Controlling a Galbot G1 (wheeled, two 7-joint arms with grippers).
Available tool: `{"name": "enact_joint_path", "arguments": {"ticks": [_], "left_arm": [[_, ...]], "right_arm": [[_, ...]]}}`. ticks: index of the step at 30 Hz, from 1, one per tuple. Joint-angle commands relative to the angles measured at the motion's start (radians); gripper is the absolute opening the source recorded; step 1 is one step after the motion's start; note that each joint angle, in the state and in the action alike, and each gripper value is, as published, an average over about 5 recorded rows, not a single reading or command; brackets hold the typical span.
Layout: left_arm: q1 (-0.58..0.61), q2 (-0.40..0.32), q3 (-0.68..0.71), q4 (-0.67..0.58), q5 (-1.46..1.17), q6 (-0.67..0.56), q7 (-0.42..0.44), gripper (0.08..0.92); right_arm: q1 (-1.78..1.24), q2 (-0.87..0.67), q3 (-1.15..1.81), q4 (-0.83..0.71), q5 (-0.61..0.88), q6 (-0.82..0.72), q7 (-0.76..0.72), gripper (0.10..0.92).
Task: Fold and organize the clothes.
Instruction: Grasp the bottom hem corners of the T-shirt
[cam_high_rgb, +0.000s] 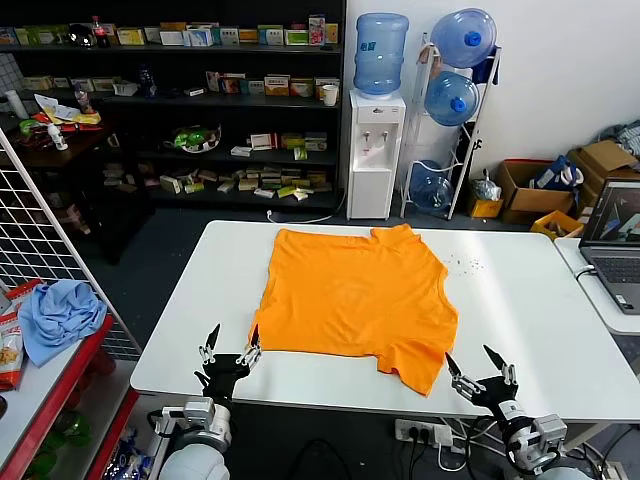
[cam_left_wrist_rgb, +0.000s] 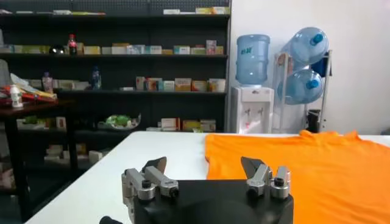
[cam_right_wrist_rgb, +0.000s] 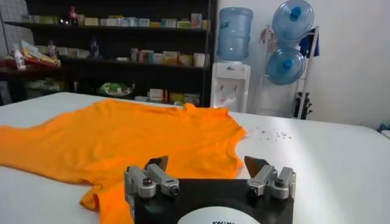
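An orange T-shirt (cam_high_rgb: 355, 300) lies spread flat, unfolded, on a white table (cam_high_rgb: 520, 300), its hem toward the left and its collar toward the right. The left gripper (cam_high_rgb: 230, 352) hovers at the front edge by the shirt's near hem corner, jaws spread, empty. The right gripper (cam_high_rgb: 478, 372) waits at the front edge beside the near sleeve, also spread and empty. Folding appears not yet begun; the next move likely calls for both grippers to pinch the near fabric edge.

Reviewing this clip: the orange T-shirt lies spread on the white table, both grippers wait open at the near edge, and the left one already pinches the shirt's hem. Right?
Not quite. The left gripper pinches nothing: in the head view its open fingers stand just short of the orange T-shirt, apart from the hem. The rest holds: the shirt lies spread on the white table, and the right gripper waits open at the near edge.
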Motion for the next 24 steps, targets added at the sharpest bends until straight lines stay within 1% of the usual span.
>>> {"name": "enact_joint_path", "arguments": {"ticks": [1, 6, 13, 24], "left_arm": [[-0.027, 0.025, 0.041, 0.029, 0.006, 0.113, 0.031, 0.823], [-0.056, 0.025, 0.056, 0.061, -0.003, 0.146, 0.021, 0.823], [-0.075, 0.029, 0.052, 0.085, -0.025, 0.171, -0.005, 0.823], [-0.083, 0.026, 0.038, 0.085, -0.114, 0.194, -0.028, 0.823]], "right_arm": [[0.016, -0.001, -0.003, -0.038, 0.023, -0.066, 0.021, 0.823], [0.056, -0.010, -0.027, -0.075, 0.078, -0.115, 0.019, 0.823], [0.137, -0.002, -0.106, -0.127, 0.106, -0.152, 0.001, 0.823], [0.219, 0.026, -0.179, -0.165, 0.138, -0.193, -0.008, 0.823]]}}
